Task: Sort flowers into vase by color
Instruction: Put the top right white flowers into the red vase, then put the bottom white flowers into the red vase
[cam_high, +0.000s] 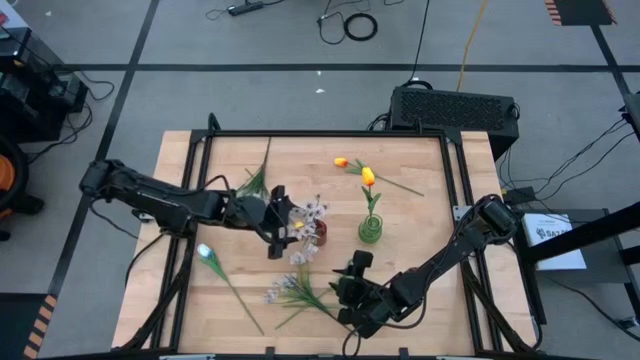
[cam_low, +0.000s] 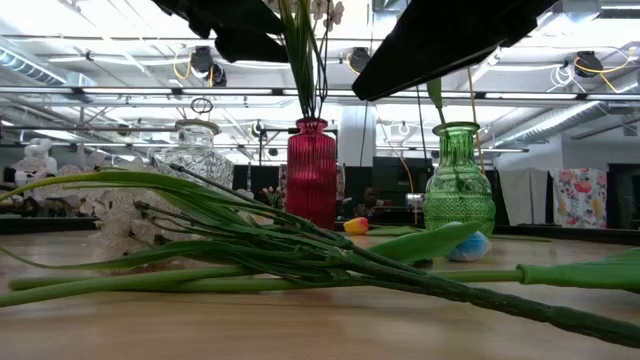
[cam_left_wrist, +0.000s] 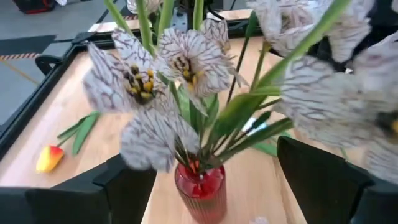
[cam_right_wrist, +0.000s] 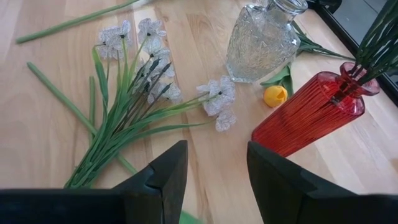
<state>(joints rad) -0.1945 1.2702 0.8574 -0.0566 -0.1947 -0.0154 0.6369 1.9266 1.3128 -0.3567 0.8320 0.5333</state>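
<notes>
A spray of pale veined blossoms (cam_left_wrist: 186, 62) stands with its stems in the red vase (cam_left_wrist: 200, 186), which shows in the high view as the red vase (cam_high: 319, 233). My left gripper (cam_left_wrist: 211, 162) hovers open just above it, fingers either side of the stems. A second pale spray (cam_right_wrist: 134, 93) lies flat on the table. My right gripper (cam_right_wrist: 214, 174) is part shut above this spray's stem end (cam_high: 300, 293). An orange tulip (cam_high: 368, 177) stands in the green vase (cam_high: 371, 231). Another orange tulip (cam_high: 341, 161) and a pale-blue tulip (cam_high: 205, 251) lie on the table.
A clear cut-glass vase (cam_right_wrist: 261, 37) stands beside the red vase, with a small orange-yellow tulip head (cam_right_wrist: 275, 95) lying between them. The black frame rail (cam_high: 330, 133) borders the table. Bare wood (cam_high: 440, 230) lies to the right of the green vase.
</notes>
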